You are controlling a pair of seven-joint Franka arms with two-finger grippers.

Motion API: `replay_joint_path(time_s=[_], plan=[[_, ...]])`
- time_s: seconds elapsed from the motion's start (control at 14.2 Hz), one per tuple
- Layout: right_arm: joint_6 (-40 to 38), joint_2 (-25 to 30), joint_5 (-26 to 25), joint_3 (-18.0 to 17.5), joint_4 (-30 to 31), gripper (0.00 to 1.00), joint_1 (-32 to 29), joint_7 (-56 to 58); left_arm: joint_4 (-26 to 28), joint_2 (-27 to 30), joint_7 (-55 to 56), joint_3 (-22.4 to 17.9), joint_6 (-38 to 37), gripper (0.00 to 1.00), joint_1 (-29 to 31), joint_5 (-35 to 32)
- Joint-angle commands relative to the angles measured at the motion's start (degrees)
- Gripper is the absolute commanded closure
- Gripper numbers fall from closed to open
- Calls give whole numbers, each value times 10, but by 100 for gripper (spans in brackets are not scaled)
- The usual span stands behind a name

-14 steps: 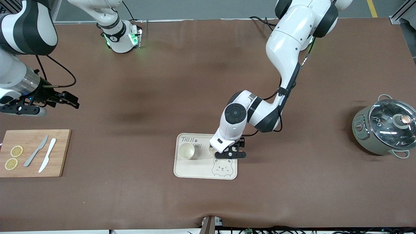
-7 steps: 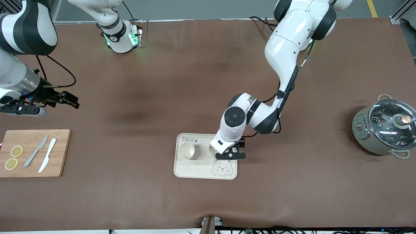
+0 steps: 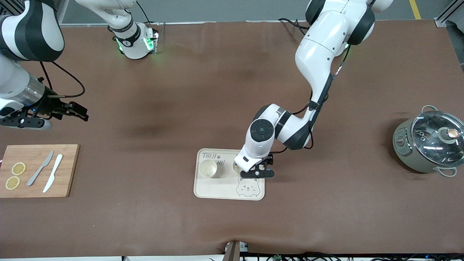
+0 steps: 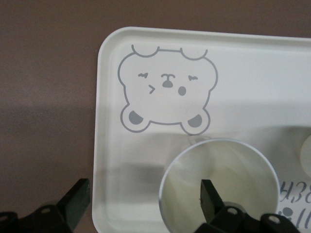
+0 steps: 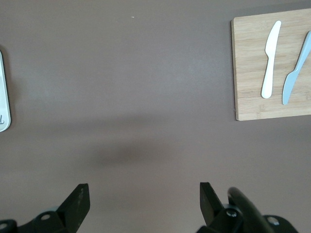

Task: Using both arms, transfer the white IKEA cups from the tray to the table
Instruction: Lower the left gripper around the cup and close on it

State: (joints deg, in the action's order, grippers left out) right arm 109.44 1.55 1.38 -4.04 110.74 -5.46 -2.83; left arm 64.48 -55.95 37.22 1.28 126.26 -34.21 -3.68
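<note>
The left hand point(image 3: 258, 173) is low over the cream tray point(image 3: 217, 188) on the brown worktop point(image 3: 181, 108), its fingers spread apart; in the left wrist view one fingertip point(image 4: 208, 194) shows inside the rim of a white cup point(image 4: 218, 187) and the other point(image 4: 77, 196) outside the tray's edge, so the hand straddles the cup's wall without clamping it. This cup point(image 3: 236, 167) stands on the tray, mostly hidden under the hand in the front view. Just beside the hand, toward the camera, is the printed bear face point(image 3: 247, 187). A little farther from the hand, toward the right arm's end, the second white cup point(image 3: 208, 168) stands upright on the same tray, apart from the first. Well away from the left hand, the right hand point(image 3: 78, 112) waits above bare worktop with its fingers wide apart and nothing between them (its wrist view shows only brown surface there); near it lies a wooden cutting board point(image 3: 65, 181) carrying two knives point(image 3: 47, 170) and two lemon slices point(image 3: 15, 175). At the left arm's end sits a lidded pot point(image 3: 427, 145).
</note>
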Motion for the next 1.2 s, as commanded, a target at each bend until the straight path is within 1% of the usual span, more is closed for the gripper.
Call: replay_joint_path(time_s=[0.0,0.85,0.92,0.99,1.06,1.13], plan=[[2,11,-8,2,10,0,3,0,-33,-21,6,-4,-10,0,-4,-6],[2,11,-8,2,10,0,3,0,-37,-22,7,-4,-8,0,-7,-6],[2,11,-8,2,10,0,3,0,-37,-22,8,-4,-9,2,-7,-6],[1,11,-8,2,10,0,3,0,-37,-22,9,-4,-8,6,-7,-6],[1,11,-8,2,10,0,3,0,-37,-22,9,-4,-8,15,-7,-6],[1,11,-8,2,10,0,3,0,-37,-22,11,-4,-8,26,-7,-6]])
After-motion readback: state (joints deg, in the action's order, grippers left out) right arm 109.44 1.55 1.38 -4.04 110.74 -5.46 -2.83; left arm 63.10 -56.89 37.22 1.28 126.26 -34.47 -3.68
